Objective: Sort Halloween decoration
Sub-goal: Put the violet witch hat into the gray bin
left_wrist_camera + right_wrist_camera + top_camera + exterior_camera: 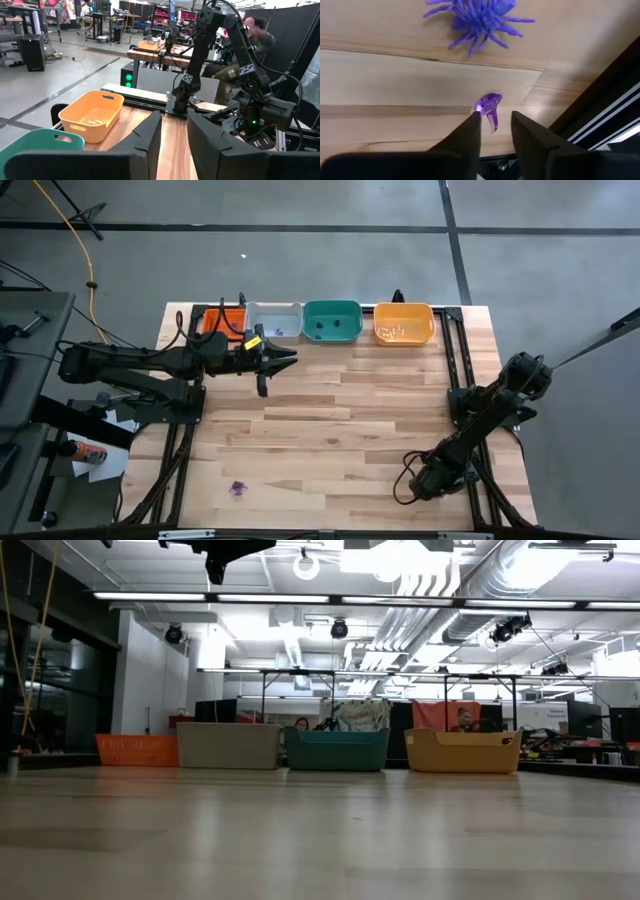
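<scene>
In the right wrist view a purple spider (479, 17) and a small curved purple trinket (489, 107) lie on the wood near the table's dark edge rail. My right gripper (495, 117) is open, and the small trinket sits just at its fingertips. The high view shows that gripper (412, 485) low at the near right, and a purple trinket (238, 488) lying at the near left. My left gripper (285, 360) hangs open and empty above the table in front of the grey tray (274, 321), with the fingers (150, 132) parted in its wrist view. My right gripper comes slanting down at the table. One fingertip (474, 119) stands right beside the small purple trinket's curved body (485, 106), and I cannot tell whether it touches. The trinket lies flat on the wood, with its thin tail (493, 126) reaching between the open fingertips.
Four trays stand in a row along the far edge: red-orange (222, 320), grey (228, 745), green (332, 321) and orange (404, 323). The green and orange ones hold small trinkets. Bare wood lies across the middle (340, 420). Dark frame rails run along both sides. People show in the room behind.
</scene>
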Motion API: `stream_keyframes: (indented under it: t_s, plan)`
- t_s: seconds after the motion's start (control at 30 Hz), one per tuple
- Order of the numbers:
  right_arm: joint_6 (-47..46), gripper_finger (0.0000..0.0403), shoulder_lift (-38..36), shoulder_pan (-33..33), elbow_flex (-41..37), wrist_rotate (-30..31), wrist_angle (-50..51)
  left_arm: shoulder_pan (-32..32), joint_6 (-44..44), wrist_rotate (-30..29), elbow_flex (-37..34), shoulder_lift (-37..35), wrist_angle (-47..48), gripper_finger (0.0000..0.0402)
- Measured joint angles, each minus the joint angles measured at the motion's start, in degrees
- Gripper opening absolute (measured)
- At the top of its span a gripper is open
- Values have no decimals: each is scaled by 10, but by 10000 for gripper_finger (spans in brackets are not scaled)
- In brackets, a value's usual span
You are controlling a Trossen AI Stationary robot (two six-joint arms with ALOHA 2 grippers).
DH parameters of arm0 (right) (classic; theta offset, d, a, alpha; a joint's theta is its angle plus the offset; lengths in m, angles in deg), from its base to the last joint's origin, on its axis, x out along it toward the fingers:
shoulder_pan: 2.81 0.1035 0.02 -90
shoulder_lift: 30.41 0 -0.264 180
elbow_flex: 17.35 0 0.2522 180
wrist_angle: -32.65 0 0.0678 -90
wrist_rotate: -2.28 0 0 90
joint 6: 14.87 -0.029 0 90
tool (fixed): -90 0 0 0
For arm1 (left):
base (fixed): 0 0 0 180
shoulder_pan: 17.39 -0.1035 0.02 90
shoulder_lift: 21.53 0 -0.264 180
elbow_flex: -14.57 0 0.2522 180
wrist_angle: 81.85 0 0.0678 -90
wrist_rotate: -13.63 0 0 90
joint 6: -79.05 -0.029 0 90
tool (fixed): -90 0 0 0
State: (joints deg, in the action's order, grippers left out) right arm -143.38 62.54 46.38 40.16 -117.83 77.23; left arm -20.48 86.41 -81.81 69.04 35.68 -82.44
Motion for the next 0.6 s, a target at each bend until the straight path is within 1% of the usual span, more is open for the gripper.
stream_keyframes:
  t_s: [0.1,0.23,0.4,0.6]
  plan:
    - [0,78,0,0,0,0,2,0,1,0,0,0,0,83]
    - [1,55,0,0,0,7,2,0,0,0,0,0,0,83]
    - [0,52,0,0,-1,10,0,0,0,0,0,0,0,83]
    - [-1,58,0,0,-25,4,-44,0,0,0,0,0,0,83]
